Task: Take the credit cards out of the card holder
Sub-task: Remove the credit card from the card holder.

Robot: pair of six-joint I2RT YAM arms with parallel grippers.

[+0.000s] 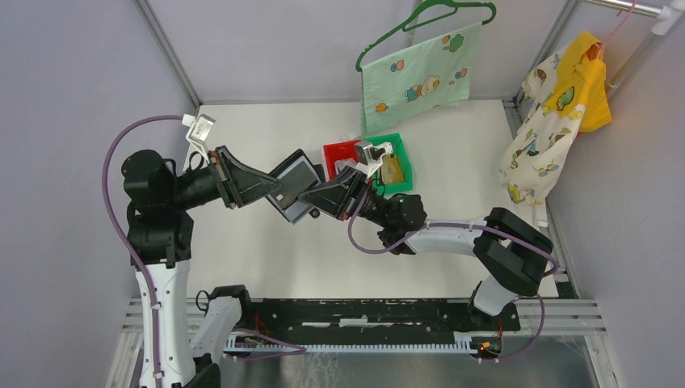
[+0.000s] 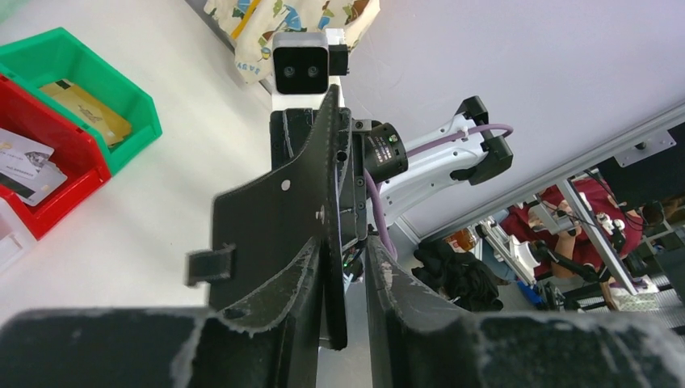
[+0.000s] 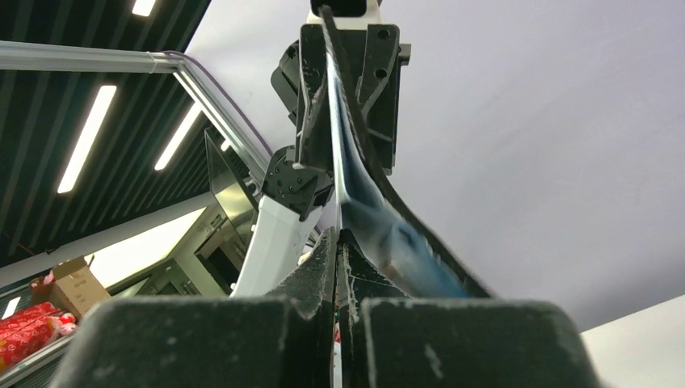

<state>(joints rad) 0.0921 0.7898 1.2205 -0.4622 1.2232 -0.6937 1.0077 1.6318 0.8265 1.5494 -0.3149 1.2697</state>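
While both arms reach in to the middle, the card holder (image 1: pixel 295 179) hangs up in the air above the white tabletop (image 1: pixel 283 259), held between them. It is black on the outside and lies open, with its grey-blue inside facing up. The left gripper (image 1: pixel 273 190) is at its left side. In the left wrist view one black flap stands on its edge between the two fingers (image 2: pixel 275 311). The jaws are a little bit apart, and a thin gap shows between the flap and one finger, so they are not pinching it tight. A small snap tab (image 2: pixel 210 265) sticks out from the flap. The right gripper (image 1: pixel 317 200) is at the lower right side of the card holder. In the right wrist view its fingers (image 3: pixel 311 279) are pressed tight together on the thin edge, so it holds the card holder. I cannot tell if any card is inside the card holder. Just behind the grippers, two little bins sit side by side on the tabletop. The red bin (image 1: pixel 338 152) has whitish-grey credit cards (image 2: pixel 24 162) in it. The green bin (image 1: pixel 406 153) has a tan-gold card (image 1: pixel 393 168) in it. Farther back, a green hanger (image 1: pixel 428 16) holds a pale green cloth (image 1: pixel 416 81) with little pictures on it.
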